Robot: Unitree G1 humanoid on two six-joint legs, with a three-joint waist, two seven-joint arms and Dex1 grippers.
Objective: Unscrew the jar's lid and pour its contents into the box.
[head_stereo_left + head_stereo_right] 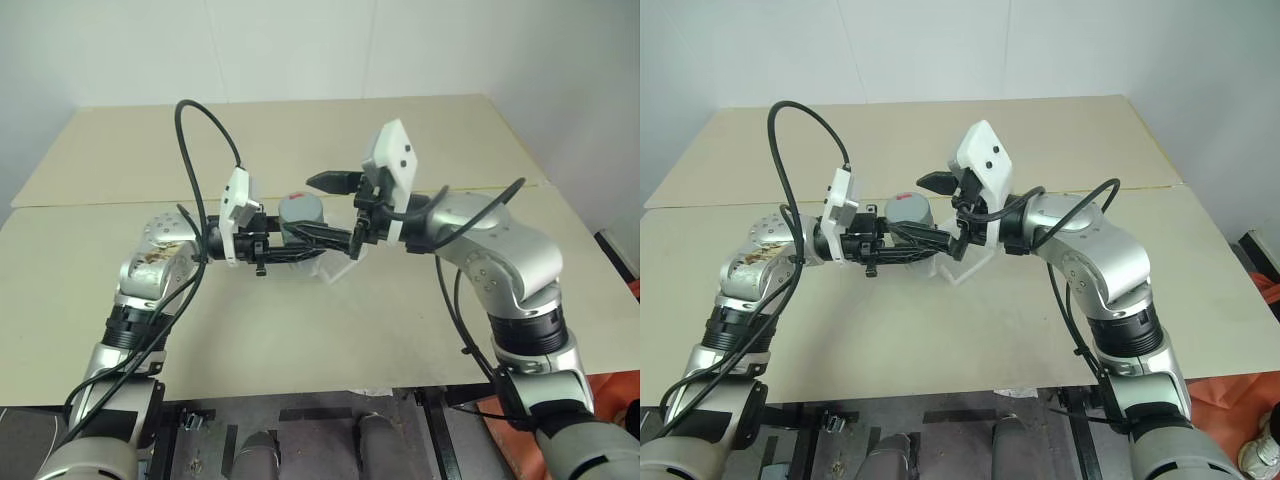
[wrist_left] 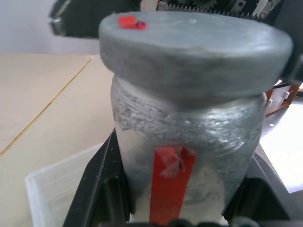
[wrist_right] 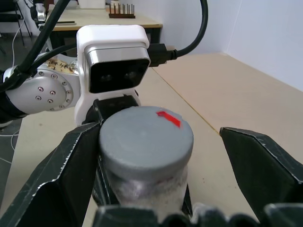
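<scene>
The silvery-grey jar (image 1: 300, 215) with a red strip on its side (image 2: 170, 184) is held upright above the table, with my left gripper (image 1: 318, 236) shut on its body. The round grey lid (image 3: 146, 135) with a red mark sits on top of the jar. My right gripper (image 1: 336, 210) stands open at lid height, one finger (image 3: 71, 165) close beside the lid and the other (image 3: 260, 165) well apart from it. The clear plastic box (image 1: 335, 268) lies on the table beyond the jar and to its right. The contents are hidden inside the jar.
The tan tabletop (image 1: 400, 320) spreads wide on all sides, with a seam (image 1: 100, 203) running across it behind the arms. Its front edge (image 1: 300, 395) lies close to me. A white wall stands behind the table.
</scene>
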